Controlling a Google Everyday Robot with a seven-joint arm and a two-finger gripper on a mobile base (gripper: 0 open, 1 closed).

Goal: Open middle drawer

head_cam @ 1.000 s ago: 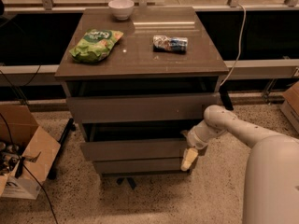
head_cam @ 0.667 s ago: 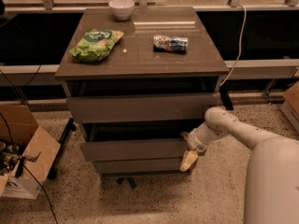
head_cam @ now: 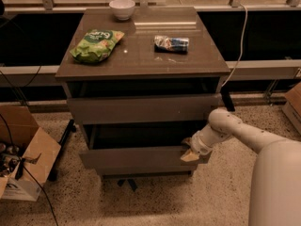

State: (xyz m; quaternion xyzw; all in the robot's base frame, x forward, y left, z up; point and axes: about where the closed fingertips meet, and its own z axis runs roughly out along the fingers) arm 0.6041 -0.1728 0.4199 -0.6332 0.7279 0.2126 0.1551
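Gripper (head_cam: 190, 154) is at the right end of the middle drawer (head_cam: 131, 158), right on the top edge of the front panel, touching it. Can't tell if it's clamped on that edge or released, since the contact point is too dark to read. The arm (head_cam: 235, 128) comes in from the lower right, with the white forearm angled down and left to the drawer corner. The middle drawer is the medium grey-brown front, second of three in the stack under the desk (head_cam: 141, 60). It stands out from the cabinet, with a wide dark opening visible above its front. The inside is too dark to make out. The top drawer (head_cam: 141, 109) is the tallest and widest front, with a small white speck right of centre and a dark gap between it and the desk surface. The bottom drawer (head_cam: 141, 172) is only a thin strip just under the middle one. On the desk there's a white bowl (head_cam: 122, 8) at the back edge, a green chip bag (head_cam: 96, 44) on the left and a small blue-and-silver can (head_cam: 172, 43) on the right, all well apart. An open cardboard box (head_cam: 28, 159) sits on the floor to the left, and a white cable (head_cam: 242, 36) hangs behind the desk's right side.
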